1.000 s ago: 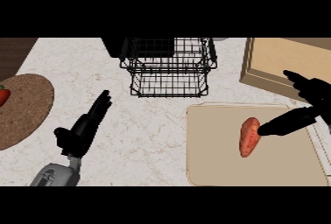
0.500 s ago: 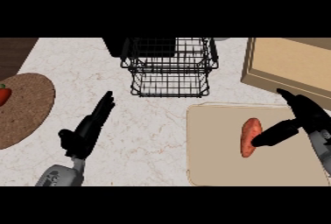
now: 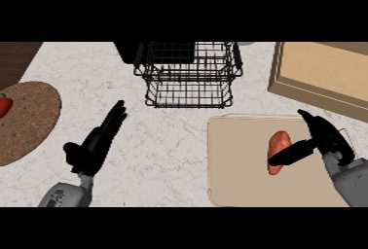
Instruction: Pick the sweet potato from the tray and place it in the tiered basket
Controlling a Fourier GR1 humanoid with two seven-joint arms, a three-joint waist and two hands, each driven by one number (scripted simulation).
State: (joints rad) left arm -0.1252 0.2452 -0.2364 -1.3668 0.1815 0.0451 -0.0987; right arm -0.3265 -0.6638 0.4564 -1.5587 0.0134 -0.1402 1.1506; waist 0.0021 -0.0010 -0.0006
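Sweet potato (image 3: 279, 141), lower right, lies ungrasped on the tray (image 3: 237, 163); the right hand (image 3: 329, 145), fingers wide, must close round it.

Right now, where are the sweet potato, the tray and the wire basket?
sweet potato (image 3: 279, 141): head view, on its bare upper half.
tray (image 3: 237, 165): head view, on its bare left part.
wire basket (image 3: 188, 105): head view, on its lower front rim.

A sweet potato (image 3: 279, 144) lies on a tray (image 3: 237, 185) at the counter's (image 3: 173, 146) right front. The tiered basket (image 3: 188, 73) stands behind at centre, a box (image 3: 323, 68) to its right, a mat (image 3: 28, 126) far left.
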